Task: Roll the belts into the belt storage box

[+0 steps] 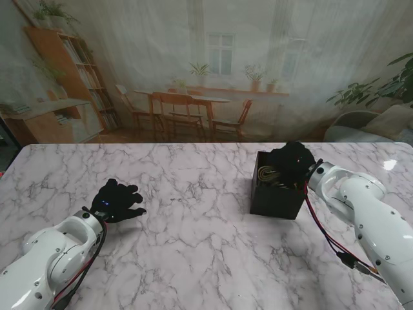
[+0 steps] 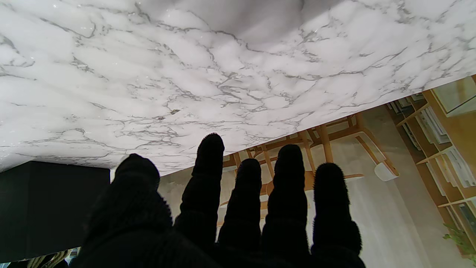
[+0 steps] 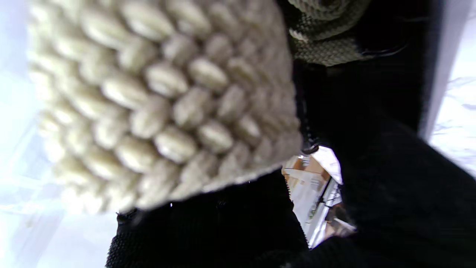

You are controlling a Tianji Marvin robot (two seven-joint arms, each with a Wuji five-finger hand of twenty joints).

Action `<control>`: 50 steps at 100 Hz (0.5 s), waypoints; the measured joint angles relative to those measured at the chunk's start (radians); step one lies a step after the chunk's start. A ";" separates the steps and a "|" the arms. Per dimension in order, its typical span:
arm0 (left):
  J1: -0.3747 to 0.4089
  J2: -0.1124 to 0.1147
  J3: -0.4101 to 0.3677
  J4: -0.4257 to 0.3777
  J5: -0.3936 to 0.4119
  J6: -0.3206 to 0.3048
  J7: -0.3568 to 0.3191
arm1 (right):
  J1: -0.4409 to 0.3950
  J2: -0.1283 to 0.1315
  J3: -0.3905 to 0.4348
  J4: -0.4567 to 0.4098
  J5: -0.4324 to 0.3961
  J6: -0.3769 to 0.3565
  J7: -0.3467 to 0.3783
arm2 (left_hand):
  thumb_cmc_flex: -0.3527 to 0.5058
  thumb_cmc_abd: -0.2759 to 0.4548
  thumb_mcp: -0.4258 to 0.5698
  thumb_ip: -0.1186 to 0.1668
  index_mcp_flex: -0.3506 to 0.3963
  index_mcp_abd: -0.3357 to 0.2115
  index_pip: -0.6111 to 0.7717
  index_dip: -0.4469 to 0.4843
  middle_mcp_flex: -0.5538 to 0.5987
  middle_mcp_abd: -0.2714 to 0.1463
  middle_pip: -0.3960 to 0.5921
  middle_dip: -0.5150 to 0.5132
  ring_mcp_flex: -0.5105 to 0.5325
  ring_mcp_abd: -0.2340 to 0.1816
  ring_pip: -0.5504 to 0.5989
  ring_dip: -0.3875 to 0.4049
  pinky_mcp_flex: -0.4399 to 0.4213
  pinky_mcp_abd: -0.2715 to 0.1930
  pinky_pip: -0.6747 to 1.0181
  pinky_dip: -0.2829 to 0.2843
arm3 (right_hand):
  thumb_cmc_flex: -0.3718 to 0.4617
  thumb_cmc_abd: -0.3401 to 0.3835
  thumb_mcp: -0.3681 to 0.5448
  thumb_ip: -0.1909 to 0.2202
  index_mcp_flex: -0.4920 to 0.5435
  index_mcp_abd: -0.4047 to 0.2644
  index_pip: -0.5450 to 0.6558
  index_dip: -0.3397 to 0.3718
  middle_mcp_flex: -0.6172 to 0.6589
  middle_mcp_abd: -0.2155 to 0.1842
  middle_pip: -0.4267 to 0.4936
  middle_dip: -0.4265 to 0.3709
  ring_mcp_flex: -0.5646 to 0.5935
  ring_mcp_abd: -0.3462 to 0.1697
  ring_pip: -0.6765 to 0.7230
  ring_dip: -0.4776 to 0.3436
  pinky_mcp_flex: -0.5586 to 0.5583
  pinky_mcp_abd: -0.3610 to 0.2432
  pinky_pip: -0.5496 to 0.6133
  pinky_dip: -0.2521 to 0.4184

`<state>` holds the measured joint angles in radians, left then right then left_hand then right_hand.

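right hand (image 1: pixel 292 160): black-gloved, over the top opening of the belt storage box, on the right of the table. In the right wrist view its fingers (image 3: pixel 230 223) are curled on a cream woven belt, so it is gripping that belt.
left hand (image 1: pixel 116 201): black-gloved, on the left of the table, well apart from the box. Holds nothing, fingers (image 2: pixel 208 175) spread and straight in the left wrist view.
table (image 1: pixel 193 213): white marble with grey veins, fills most of the stand view.
right arm (image 1: pixel 368 219): white, rises from the bottom right corner, red and black cables along it.
left arm (image 1: pixel 51 258): white, rises from the bottom left corner.
belt storage box (image 1: pixel 276 197): black, upright, right of centre, top open. Also a dark block (image 2: pixel 48 208) at the edge of the left wrist view.
cream woven belt (image 3: pixel 163 104): chunky braid, very close to the right wrist camera, blurred, held by the right hand at the box. How far inside, cannot tell.
olive belt (image 3: pixel 327 33): darker woven coil beyond the cream one, inside the box. A yellowish coil shows in the box (image 1: pixel 268 174) in the stand view.
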<state>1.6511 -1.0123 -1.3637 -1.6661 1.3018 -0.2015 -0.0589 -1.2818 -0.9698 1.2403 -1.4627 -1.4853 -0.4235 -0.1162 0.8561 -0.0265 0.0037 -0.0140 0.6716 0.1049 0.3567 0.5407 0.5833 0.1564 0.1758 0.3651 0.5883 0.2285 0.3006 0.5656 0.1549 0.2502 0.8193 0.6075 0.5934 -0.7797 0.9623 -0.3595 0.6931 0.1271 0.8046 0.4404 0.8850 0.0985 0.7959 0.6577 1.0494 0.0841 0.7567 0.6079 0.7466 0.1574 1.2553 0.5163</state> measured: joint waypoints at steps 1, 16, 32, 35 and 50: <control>0.000 0.000 0.000 0.000 0.000 0.000 0.000 | 0.002 0.001 -0.001 0.002 -0.001 -0.007 -0.001 | 0.000 0.000 0.000 0.000 0.000 0.000 0.000 0.000 0.000 0.000 0.000 0.000 0.000 0.000 0.000 0.000 0.000 0.000 0.000 0.000 | 0.000 0.000 0.000 0.000 0.000 0.000 0.000 0.009 0.000 -0.001 -0.001 -0.001 0.000 -0.002 -0.003 0.000 -0.002 -0.002 -0.002 -0.001; -0.002 0.000 0.002 0.002 0.000 -0.001 0.000 | 0.043 0.012 -0.025 0.044 -0.001 -0.045 -0.036 | 0.000 0.000 0.000 0.000 0.000 0.000 0.000 0.000 0.000 0.000 0.000 0.000 0.000 0.000 0.000 0.000 0.000 0.000 0.000 0.000 | 0.001 0.000 0.000 -0.001 0.004 -0.011 -0.010 0.048 -0.011 -0.024 -0.043 -0.047 -0.005 -0.012 -0.088 0.000 -0.041 -0.013 -0.047 -0.022; -0.004 0.000 0.004 0.004 0.000 -0.001 0.000 | 0.061 0.018 -0.029 0.069 -0.002 -0.088 -0.051 | 0.000 0.000 0.000 0.000 0.000 0.000 0.000 0.000 0.000 0.000 0.000 0.000 0.000 0.000 0.000 0.000 0.000 0.000 0.000 0.000 | 0.032 0.010 0.003 -0.001 -0.010 -0.108 -0.101 0.054 -0.070 -0.092 -0.150 -0.171 -0.086 -0.065 -0.298 -0.069 -0.151 -0.031 -0.110 -0.067; -0.004 0.001 0.005 0.004 0.000 -0.001 0.000 | 0.063 0.020 -0.031 0.072 -0.004 -0.092 -0.056 | 0.000 0.000 0.000 0.000 0.000 0.000 0.000 0.000 0.000 0.000 0.000 0.000 0.000 0.000 0.000 0.000 0.000 0.000 0.000 0.000 | 0.024 0.014 0.014 0.009 -0.016 -0.142 -0.112 0.018 -0.090 -0.114 -0.169 -0.209 -0.104 -0.088 -0.322 -0.096 -0.178 -0.033 -0.125 -0.076; -0.009 0.001 0.010 0.006 0.000 -0.002 -0.003 | 0.073 0.033 -0.042 0.089 -0.059 -0.115 -0.108 | 0.000 0.000 0.000 0.000 0.000 0.000 -0.003 0.000 0.000 0.000 0.000 0.000 0.000 0.000 0.000 0.000 0.000 0.000 0.000 0.000 | -0.064 0.044 0.075 0.105 -0.102 -0.327 -0.125 -0.073 -0.183 -0.162 -0.283 -0.338 -0.209 -0.150 -0.434 -0.249 -0.271 -0.035 -0.172 -0.117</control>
<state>1.6422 -1.0113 -1.3537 -1.6599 1.3021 -0.2031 -0.0616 -1.2090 -0.9366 1.1984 -1.3740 -1.5444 -0.5380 -0.2245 0.8561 -0.0265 0.0037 -0.0140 0.6716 0.1049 0.3541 0.5407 0.5833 0.1564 0.1758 0.3651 0.5883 0.2285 0.3006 0.5656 0.1547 0.2502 0.8193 0.6076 0.5299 -0.7357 1.0375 -0.2549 0.5912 -0.2000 0.6795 0.3677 0.7022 -0.0638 0.5125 0.3193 0.8405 -0.0656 0.3232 0.3591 0.4757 0.1225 1.0834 0.3994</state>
